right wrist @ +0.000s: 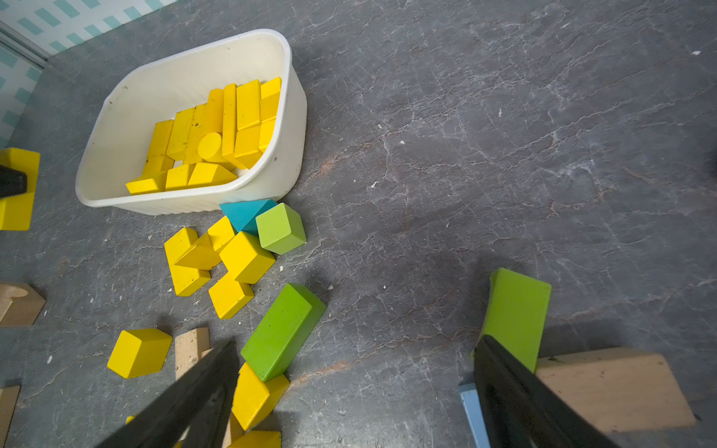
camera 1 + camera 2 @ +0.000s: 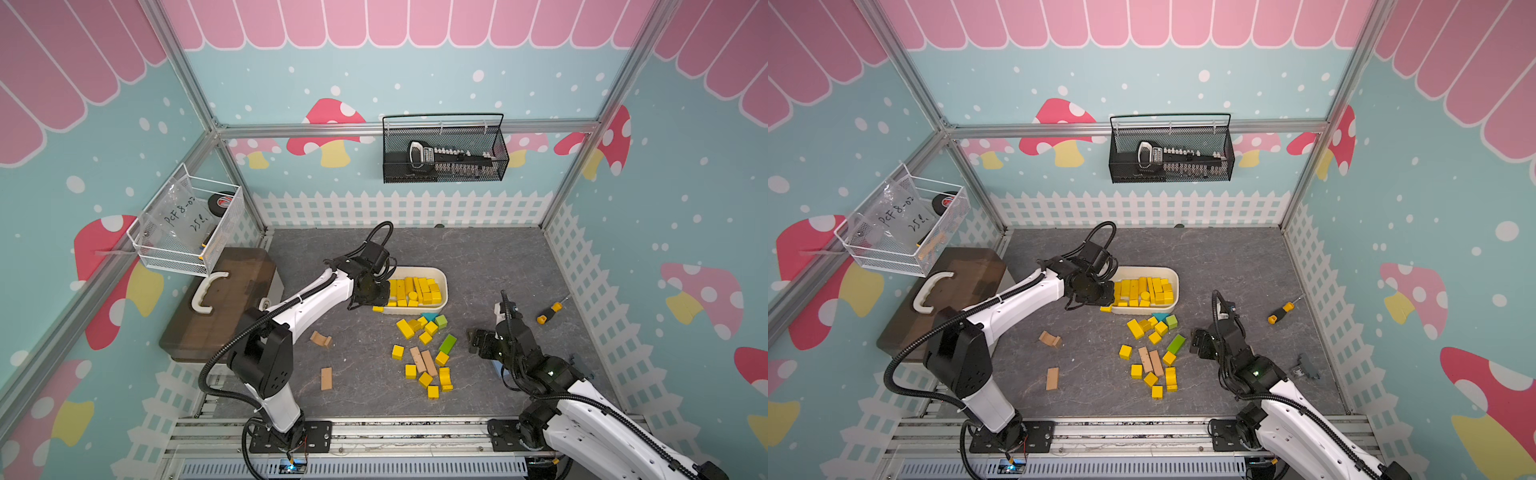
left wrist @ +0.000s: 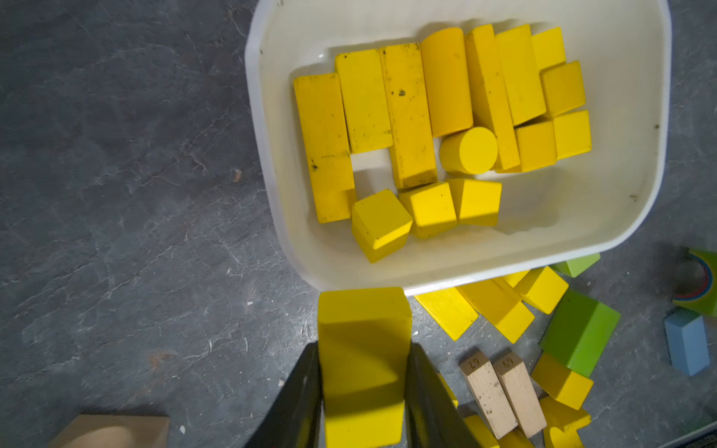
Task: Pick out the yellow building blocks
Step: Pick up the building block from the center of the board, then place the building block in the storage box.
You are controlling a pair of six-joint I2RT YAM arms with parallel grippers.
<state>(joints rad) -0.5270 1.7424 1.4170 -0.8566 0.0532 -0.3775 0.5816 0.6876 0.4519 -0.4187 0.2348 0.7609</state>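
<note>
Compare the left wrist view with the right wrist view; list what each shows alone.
Left wrist only: stamped numbers on two tan blocks, and rainbow arcs on a green piece. Right wrist only: the open right claw, a teal wedge, a large tan block. Both: the white tub of yellow blocks, the long green block, and the yellow block in the left claw.

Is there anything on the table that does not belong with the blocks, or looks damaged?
Yes. A screwdriver with a yellow-black handle lies alone on the table, right of the pile, a tool among toy blocks. Several yellow bars in the white tub carry dark scuff marks.
</note>
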